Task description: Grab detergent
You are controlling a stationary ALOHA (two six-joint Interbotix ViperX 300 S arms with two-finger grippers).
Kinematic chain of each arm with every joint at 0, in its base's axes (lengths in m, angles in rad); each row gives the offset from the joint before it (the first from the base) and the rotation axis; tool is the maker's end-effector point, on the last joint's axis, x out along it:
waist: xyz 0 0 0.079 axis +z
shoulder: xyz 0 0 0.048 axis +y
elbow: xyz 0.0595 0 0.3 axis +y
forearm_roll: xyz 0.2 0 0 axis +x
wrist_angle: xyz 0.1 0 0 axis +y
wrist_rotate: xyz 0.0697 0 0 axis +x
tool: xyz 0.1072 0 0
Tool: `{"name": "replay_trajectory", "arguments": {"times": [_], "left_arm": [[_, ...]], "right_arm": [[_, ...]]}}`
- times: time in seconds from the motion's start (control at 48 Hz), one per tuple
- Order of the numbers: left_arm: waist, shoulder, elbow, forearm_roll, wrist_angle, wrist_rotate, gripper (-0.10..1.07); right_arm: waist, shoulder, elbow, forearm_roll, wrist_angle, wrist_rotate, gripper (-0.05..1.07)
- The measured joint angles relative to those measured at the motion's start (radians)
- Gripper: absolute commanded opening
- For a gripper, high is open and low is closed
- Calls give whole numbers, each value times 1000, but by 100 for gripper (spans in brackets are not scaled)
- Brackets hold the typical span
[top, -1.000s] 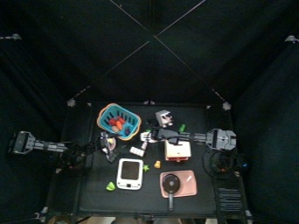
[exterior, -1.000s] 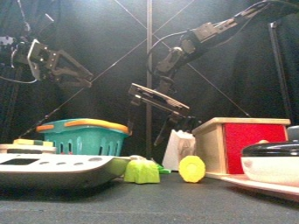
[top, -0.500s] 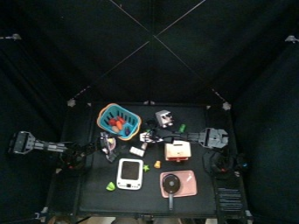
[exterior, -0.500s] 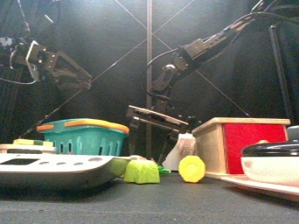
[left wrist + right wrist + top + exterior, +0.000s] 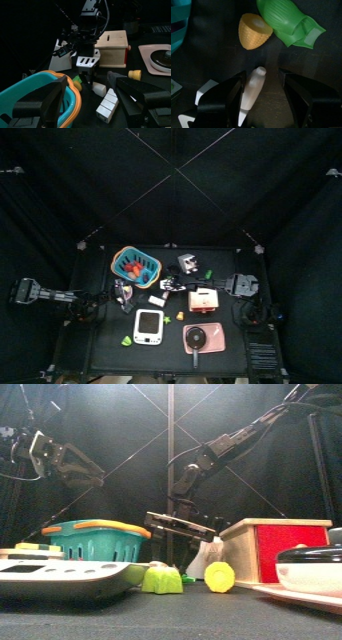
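Right gripper [image 5: 262, 76] poised over a white detergent pack [image 5: 203, 556] on a cluttered black worktop [image 5: 134, 620].
At left, the left gripper [image 5: 93, 87] hangs above a teal basket [image 5: 94, 540], jaws spread and empty. Near the middle, the detergent pack lies near a green toy [image 5: 162, 579] and a yellow corn [image 5: 219, 576], between the basket and a wooden box [image 5: 274, 549]. The right gripper's jaws are spread wide, above the pack.

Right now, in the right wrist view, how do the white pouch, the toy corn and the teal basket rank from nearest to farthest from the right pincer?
1. White pouch: lying below the open jaws of the right pincer.
2. Toy corn: just beyond the pouch's far end, beside a green toy.
3. Teal basket: off to the side, only its rim showing.
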Motion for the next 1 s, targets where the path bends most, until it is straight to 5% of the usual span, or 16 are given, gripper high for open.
{"name": "replay_trajectory", "arguments": {"times": [0.667, 1.0], "left_arm": [[0, 0, 0, 0, 5, 0, 98], [2, 0, 0, 0, 12, 0, 98]], "right_arm": [[2, 2, -3, 100, -14, 0, 85], [3, 2, -3, 101, -12, -2, 65]]}}
